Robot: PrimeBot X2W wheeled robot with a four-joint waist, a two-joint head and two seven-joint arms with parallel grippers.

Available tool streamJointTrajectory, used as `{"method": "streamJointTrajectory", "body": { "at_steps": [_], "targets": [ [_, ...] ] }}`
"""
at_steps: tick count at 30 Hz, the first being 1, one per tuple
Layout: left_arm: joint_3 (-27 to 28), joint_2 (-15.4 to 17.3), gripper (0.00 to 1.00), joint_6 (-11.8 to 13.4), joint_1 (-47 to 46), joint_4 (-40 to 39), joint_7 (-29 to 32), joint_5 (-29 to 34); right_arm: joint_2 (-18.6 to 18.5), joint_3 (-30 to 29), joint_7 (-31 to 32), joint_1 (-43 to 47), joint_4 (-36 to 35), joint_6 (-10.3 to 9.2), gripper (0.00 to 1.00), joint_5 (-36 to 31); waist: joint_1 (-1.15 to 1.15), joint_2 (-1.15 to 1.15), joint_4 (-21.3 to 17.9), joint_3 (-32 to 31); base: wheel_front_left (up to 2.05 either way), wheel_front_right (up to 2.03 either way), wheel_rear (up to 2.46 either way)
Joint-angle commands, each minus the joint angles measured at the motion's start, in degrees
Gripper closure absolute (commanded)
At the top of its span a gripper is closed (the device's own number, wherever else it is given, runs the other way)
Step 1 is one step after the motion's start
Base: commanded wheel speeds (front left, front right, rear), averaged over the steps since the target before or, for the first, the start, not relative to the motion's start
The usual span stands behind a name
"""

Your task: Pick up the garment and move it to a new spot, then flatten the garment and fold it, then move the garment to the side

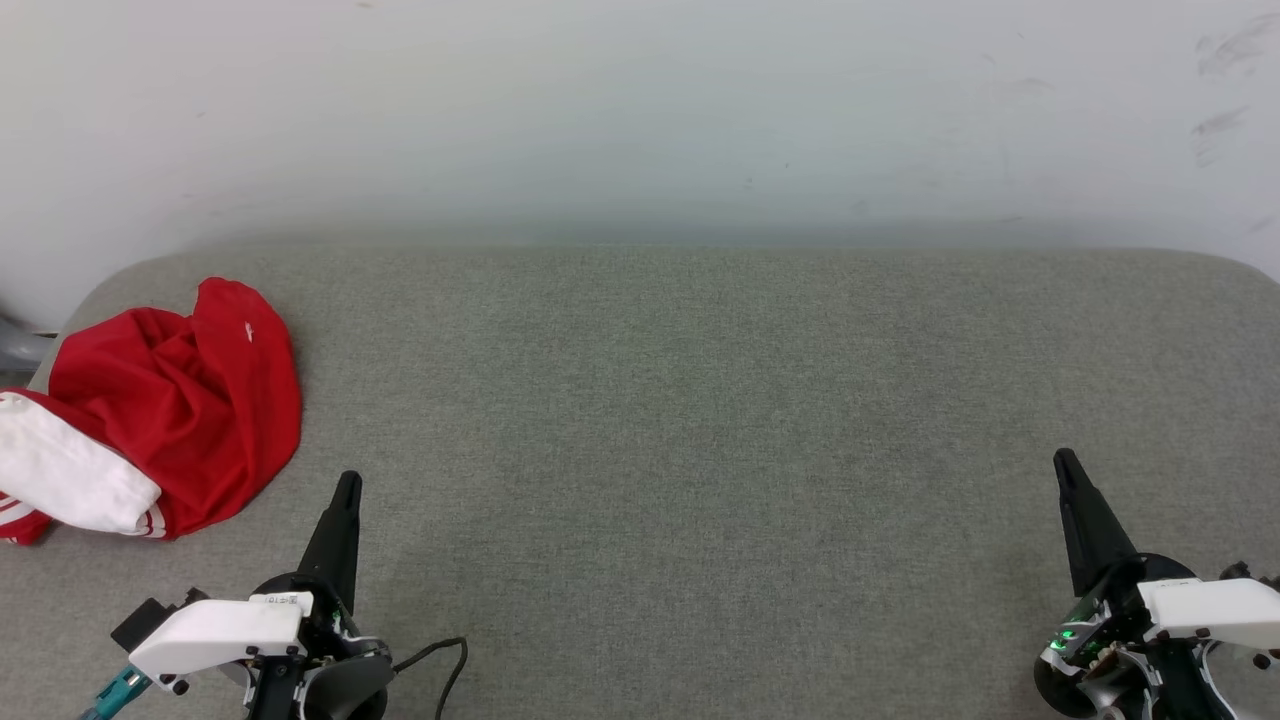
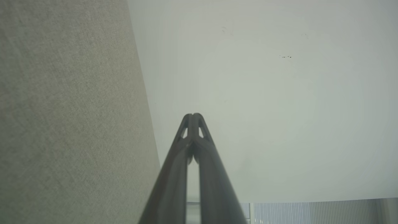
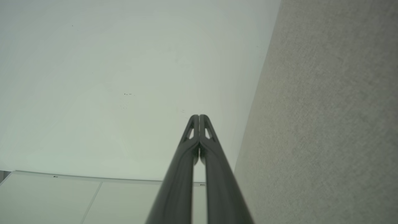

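1. Garment (image 1: 190, 400): a red jersey shirt, crumpled in a heap at the left edge of the grey fabric surface (image 1: 700, 400), toward its far side.
2. White sleeve (image 1: 70, 475): lies across the near-left part of the heap, with red-white striped trim at its near end.
3. Left gripper (image 1: 347, 485): at the near left, its two dark fingers pressed together with nothing between them. The tip points toward the far side and stands just beside the garment's near-right hem, apart from it.
4. Right gripper (image 1: 1066, 462): at the near right, well apart from the garment, with its fingers likewise closed on nothing.
5. Wrist views: each shows its own fingertips meeting, seen against the pale wall (image 1: 640, 100) with the grey surface to one side.
6. Black cable (image 1: 445, 660): loops above the surface just right of the left gripper's base.
7. Wall, far right: faint dark scuff marks.
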Motion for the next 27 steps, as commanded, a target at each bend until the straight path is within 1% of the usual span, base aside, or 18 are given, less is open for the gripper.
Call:
{"method": "streamJointTrajectory", "body": {
  "at_steps": [1,21,22,27],
  "targets": [
    [0.17,-0.08,1.00,-0.10,-0.37,-0.07,0.10,-0.12,0.23,0.04,0.03,-0.69,0.03,-0.04,1.00,0.18,0.00,0.00,0.00,0.00,0.00,0.00,0.00],
    [0.15,-0.08,1.00,-0.10,-0.37,-0.07,0.10,-0.12,0.23,0.03,0.02,-0.69,0.03,-0.04,1.00,0.18,0.00,0.00,0.00,0.00,0.00,0.00,0.00],
    [0.00,0.00,0.00,0.00,0.00,0.00,0.00,0.00,0.00,0.00,0.00,0.00,0.00,0.00,0.00,0.00,0.00,0.00,0.00,0.00,0.00,0.00,0.00],
    [-0.37,-0.15,0.00,0.01,1.23,1.16,-0.48,0.18,0.01,0.25,-0.47,1.42,1.35,-0.01,0.00,-0.29,0.00,0.00,0.01,0.02,0.00,0.00,0.00]
  ]
}}
